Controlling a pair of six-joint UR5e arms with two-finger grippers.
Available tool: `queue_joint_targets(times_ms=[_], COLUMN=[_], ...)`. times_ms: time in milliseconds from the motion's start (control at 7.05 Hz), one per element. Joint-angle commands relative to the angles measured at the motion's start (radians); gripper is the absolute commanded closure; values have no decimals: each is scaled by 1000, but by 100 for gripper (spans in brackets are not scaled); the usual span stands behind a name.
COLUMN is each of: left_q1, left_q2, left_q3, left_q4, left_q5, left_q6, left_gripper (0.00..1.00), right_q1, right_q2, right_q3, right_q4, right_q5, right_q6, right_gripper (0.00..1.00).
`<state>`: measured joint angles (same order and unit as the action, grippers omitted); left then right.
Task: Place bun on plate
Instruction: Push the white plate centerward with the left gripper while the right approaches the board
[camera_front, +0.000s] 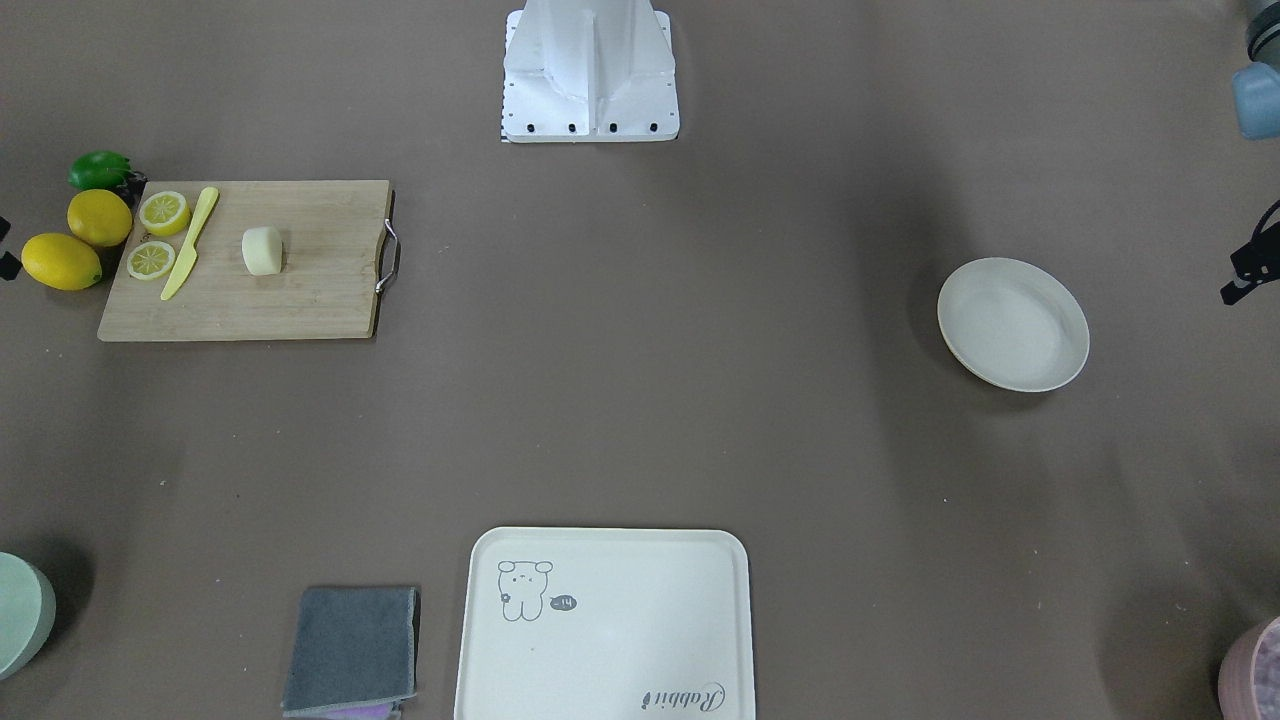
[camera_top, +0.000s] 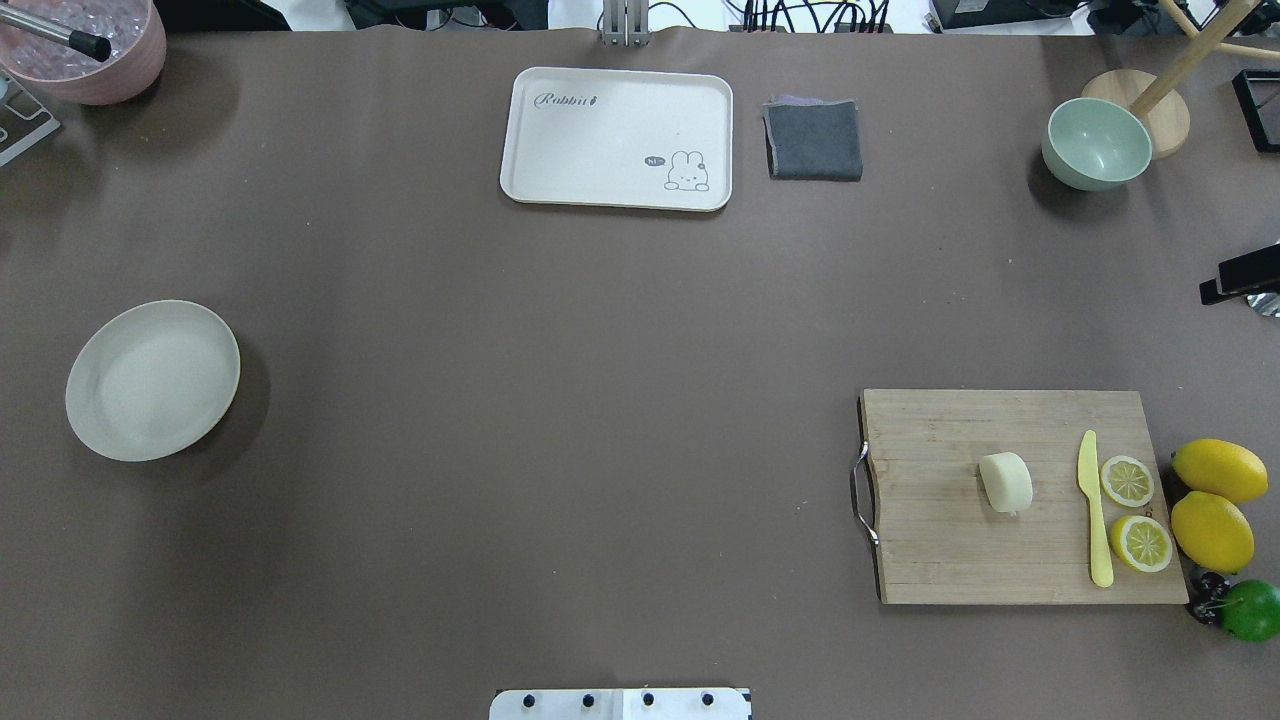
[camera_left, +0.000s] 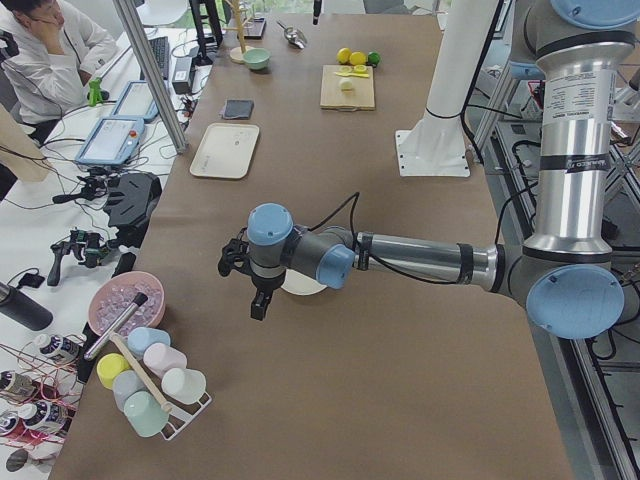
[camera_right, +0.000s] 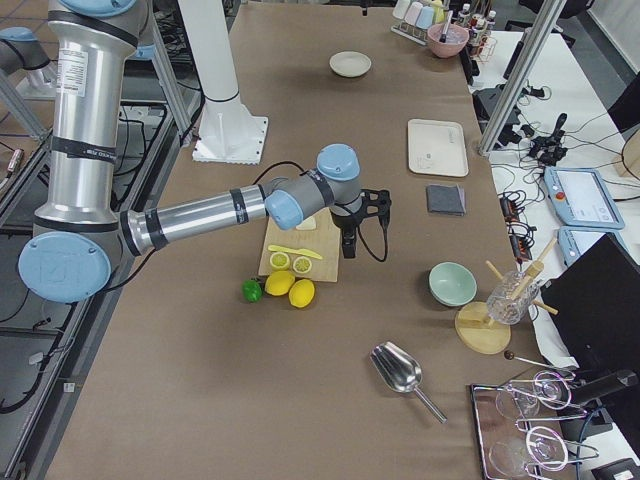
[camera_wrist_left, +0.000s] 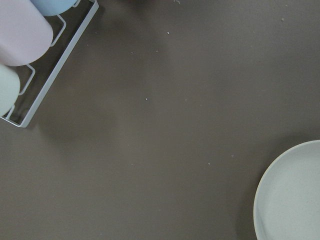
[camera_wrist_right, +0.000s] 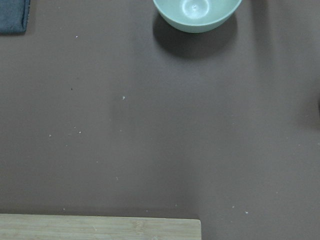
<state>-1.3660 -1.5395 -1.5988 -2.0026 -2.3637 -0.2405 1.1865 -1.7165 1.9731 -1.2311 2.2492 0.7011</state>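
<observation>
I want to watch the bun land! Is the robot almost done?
Not yet, nothing is done. The bun lies on the cutting board beside the yellow knife, untouched. The plate is bare, far across the table. The right gripper hangs near the board. Left: grab the bun, carry it, set it down.

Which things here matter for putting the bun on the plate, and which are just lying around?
Needed: bun, plate.
Lying about: cutting board, yellow knife, lemon halves, whole lemons, tray, grey cloth, green bowl.

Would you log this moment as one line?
bun: on cutting board; plate: empty; left gripper: beside plate; right gripper: beside board; grip states: both open
</observation>
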Motion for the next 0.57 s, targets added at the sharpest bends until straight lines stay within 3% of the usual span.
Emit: queue_joint_targets(times_ms=[0,425], left_q1=[79,229], left_q2=[1,1], left_q3=[121,217], left_q4=[-240,-535], left_q5=[-42,-31], left_q6=[-183,-464], left_gripper=[2,2], right_q1=[-118,-230], right_q2=[-18,-44], right_q3=[4,26], right_q4=[82,151], right_q5=[-55,-106], right_q6=[121,242], right_gripper=[0,0])
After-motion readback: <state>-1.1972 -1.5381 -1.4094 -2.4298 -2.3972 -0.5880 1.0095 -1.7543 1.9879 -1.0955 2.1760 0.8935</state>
